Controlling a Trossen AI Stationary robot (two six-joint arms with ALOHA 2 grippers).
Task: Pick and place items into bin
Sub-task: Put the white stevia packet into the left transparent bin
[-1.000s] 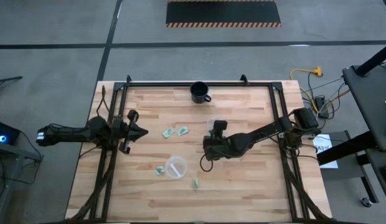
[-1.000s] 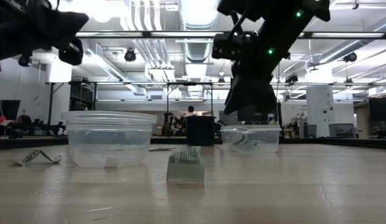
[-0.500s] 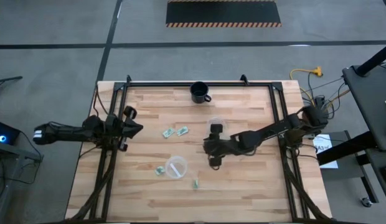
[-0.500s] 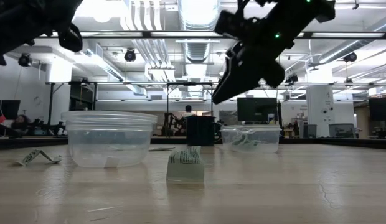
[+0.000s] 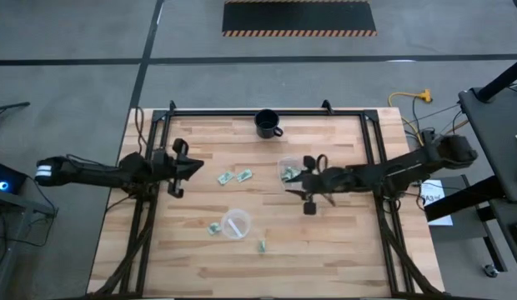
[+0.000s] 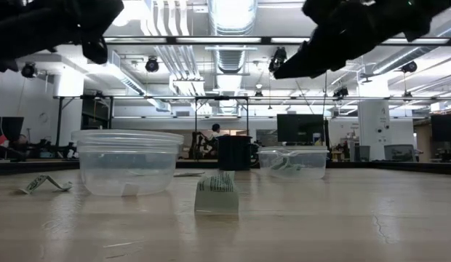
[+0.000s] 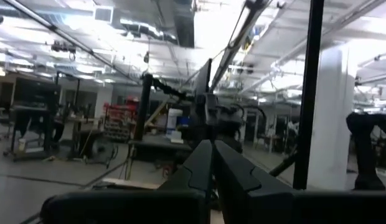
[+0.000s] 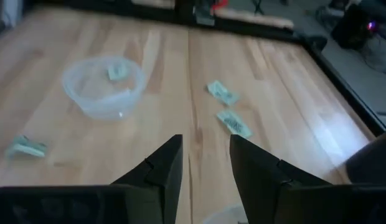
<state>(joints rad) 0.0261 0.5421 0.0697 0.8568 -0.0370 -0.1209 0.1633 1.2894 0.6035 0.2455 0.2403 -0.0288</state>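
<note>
Items are scattered across my table: two pale green wrapped pieces [image 5: 234, 177] lie side by side near the middle, one piece [image 5: 213, 227] sits just beside the nearer clear tub [image 5: 235, 223], and another [image 5: 262, 246] lies toward the near edge and stands in front of the low camera. A second clear tub [image 5: 288, 169] already holds a few pieces, so I judge the job partly done.

My right gripper [image 5: 309, 187] hangs above the table just beside that second tub, fingers apart with a narrow gap and nothing between them. My left gripper [image 5: 180, 163] hovers near the left rail with its fingers pressed together, empty.

What worries me is the tubs — they look light, and a low sweep of the right arm toward the paired pieces could clip the rim of the filled one and spill it. The wrappers lie flat on the wood, so a descent that stops short would pinch only air, while one too deep would drive the fingertips into the boards.

Open wood lies all around the paired pieces, giving room to come straight down. The black mug [image 5: 268, 123] stands well apart at the far edge — no obstacle. The piece beside the nearer tub leaves less room on the tub's side.
</note>
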